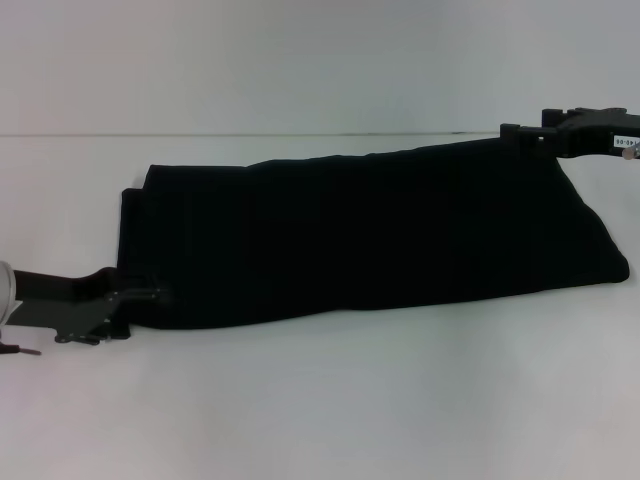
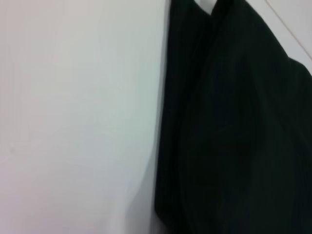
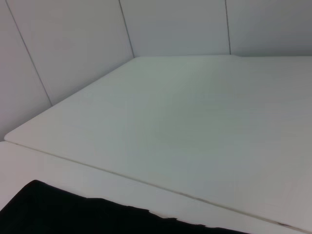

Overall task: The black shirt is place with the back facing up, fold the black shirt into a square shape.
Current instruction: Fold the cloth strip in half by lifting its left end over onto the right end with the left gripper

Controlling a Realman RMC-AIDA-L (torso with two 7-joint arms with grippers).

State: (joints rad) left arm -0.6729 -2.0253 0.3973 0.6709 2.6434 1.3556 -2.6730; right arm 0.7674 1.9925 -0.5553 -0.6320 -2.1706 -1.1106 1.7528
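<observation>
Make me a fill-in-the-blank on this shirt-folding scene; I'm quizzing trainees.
1. The black shirt lies on a ____ table.
2. The left gripper is at the shirt's near-____ corner.
3. The right gripper is at the shirt's ____-right corner.
4. The shirt is folded into a long ____, not yet a square.

Missing words: white; left; far; strip

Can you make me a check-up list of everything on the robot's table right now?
Surface: plain white table, with a seam line in the right wrist view.
Job's things: soft black fabric shirt, folded into a long band; no lettering showing.
Clutter: nothing seen.
Grippers: left gripper at the band's near-left corner; right gripper at its far-right corner.
Cables: nothing seen.
Surroundings: white panelled wall behind the table.
</observation>
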